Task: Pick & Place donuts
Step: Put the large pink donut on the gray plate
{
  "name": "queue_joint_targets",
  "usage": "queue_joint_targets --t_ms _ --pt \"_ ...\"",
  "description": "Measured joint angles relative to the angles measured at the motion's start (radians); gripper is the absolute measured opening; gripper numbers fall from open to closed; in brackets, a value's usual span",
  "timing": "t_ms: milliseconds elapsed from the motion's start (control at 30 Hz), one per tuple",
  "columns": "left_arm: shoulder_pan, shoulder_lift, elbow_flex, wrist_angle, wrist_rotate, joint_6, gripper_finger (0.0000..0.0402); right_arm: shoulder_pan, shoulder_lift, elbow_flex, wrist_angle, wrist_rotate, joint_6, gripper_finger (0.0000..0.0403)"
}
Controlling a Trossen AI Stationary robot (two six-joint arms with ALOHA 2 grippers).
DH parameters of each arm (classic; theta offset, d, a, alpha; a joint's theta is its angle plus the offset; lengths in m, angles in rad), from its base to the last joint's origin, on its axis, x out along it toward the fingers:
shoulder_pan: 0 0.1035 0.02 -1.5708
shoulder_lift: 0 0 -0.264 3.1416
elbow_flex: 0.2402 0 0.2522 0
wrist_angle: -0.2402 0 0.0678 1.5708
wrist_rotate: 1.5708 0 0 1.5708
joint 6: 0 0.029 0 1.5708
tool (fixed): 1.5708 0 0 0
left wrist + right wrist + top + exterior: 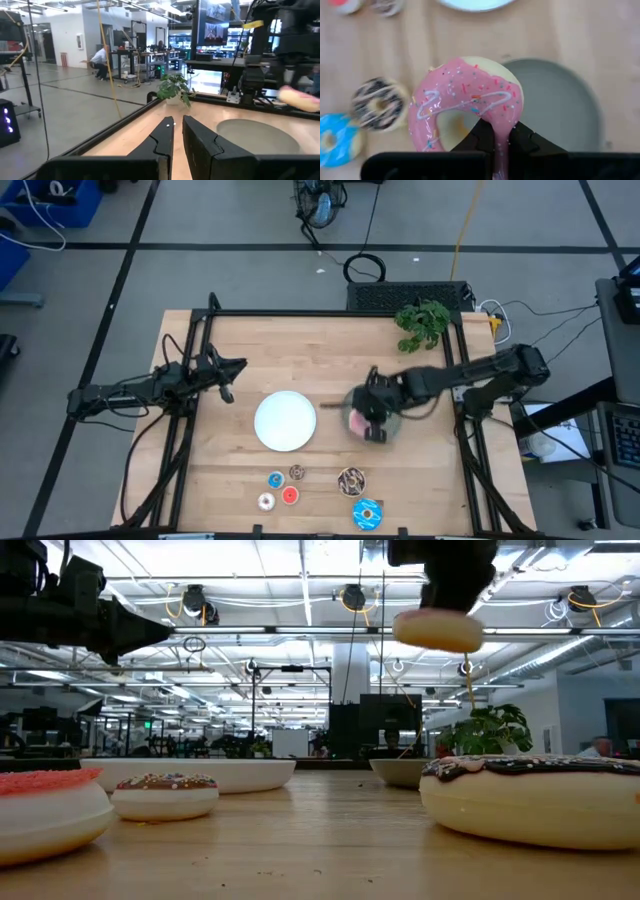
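My right gripper (370, 418) is shut on the pink donut (465, 100), which hangs high over the table in the low view (438, 630), above the grey plate (392, 420). The brown sprinkled donut (351, 479) and the blue sprinkled donut (367, 514) lie flat near the table's near edge. The tiny blue (275, 479), brown (297, 472), white (266, 501) and red (290, 495) donuts lie just left of them. My left gripper (232, 372) waits slightly open, raised over the table's left part. My right gripper pinches the pink donut's ring (502, 131) with one finger (481, 136) in the hole and the other finger (524, 141) outside the rim. The fingers come from above, pointing down. The donut is lifted clear and lies roughly level, icing up.
A white plate (285, 420) sits in the table's middle, left of the grey plate. A potted plant (423, 325) stands at the far right corner. A black frame (300, 313) borders the table. Bare wood lies between the plates and the donuts.
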Motion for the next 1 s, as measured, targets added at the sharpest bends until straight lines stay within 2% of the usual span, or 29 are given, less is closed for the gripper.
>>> queue_joint_targets --t_ms 233,400,500,667,1000 --pt "0.000 0.000 0.000 -0.013 -0.002 0.000 0.0047 -0.189 -0.002 -0.002 -0.008 0.000 -0.100 0.0012" --pt "0.000 0.000 0.000 -0.014 -0.003 0.000 0.0047 -0.283 -0.002 -0.069 0.017 -0.031 -0.151 0.0012" --pt "0.000 0.000 0.000 -0.014 -0.003 0.000 0.0047 -0.305 -0.003 -0.141 0.054 -0.033 -0.180 0.0012" --pt "0.000 0.000 0.000 -0.013 -0.003 -0.001 0.0047 -0.316 -0.002 -0.269 0.167 -0.106 -0.198 0.0012" --pt "0.000 0.000 0.000 -0.012 -0.004 -0.001 0.0047 -0.316 -0.002 -0.446 0.353 -0.103 -0.193 0.0012"
